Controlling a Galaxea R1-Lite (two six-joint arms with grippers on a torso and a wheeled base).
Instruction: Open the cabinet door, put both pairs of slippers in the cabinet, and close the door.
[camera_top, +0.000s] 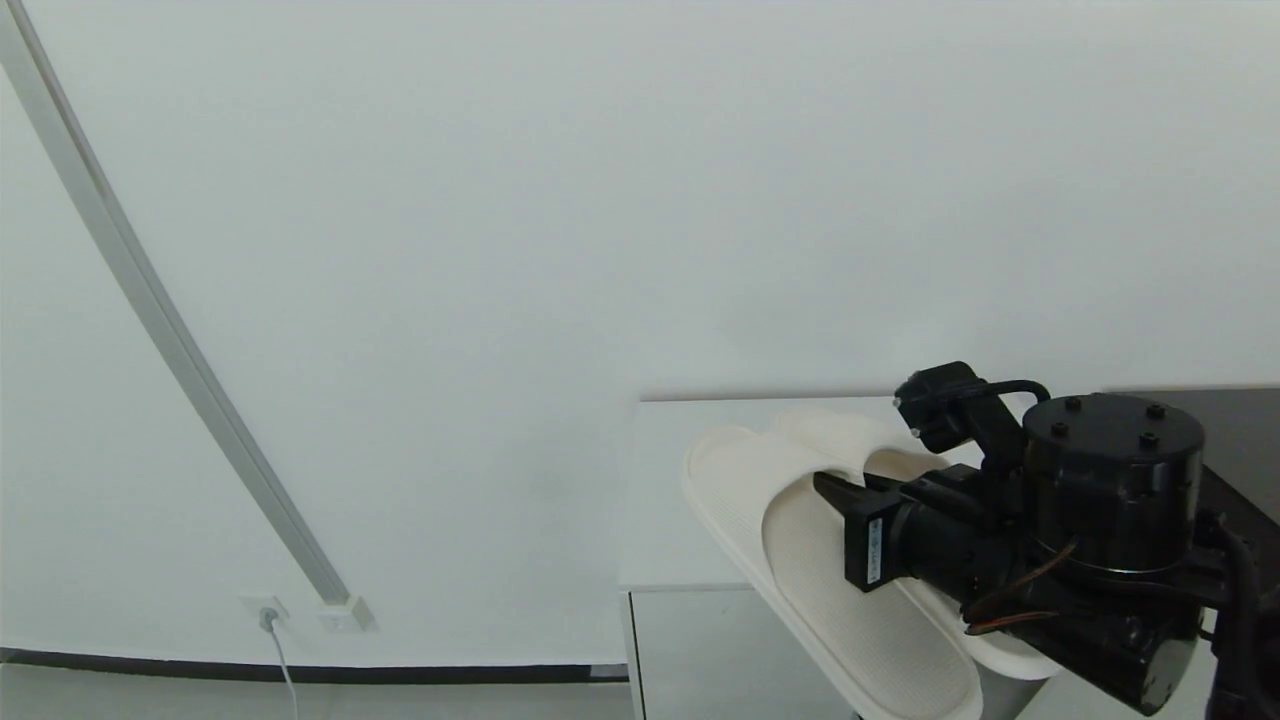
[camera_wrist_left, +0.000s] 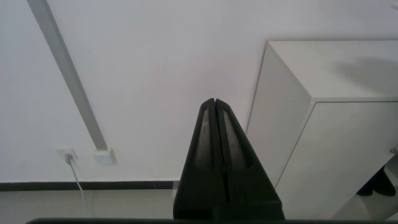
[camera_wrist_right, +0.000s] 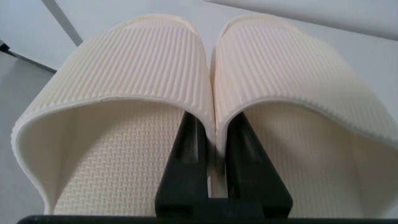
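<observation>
Wall conduit runs diagonally at far left, with an outlet low beside its foot. Left gripper points toward the wall, fingers pressed together on nothing. White cabinet stands right of centre. Pair of cream slippers is held tilted in the air in front of the cabinet top. Right gripper reaches in from the right, one finger inside each slipper, pinching their adjoining walls.
</observation>
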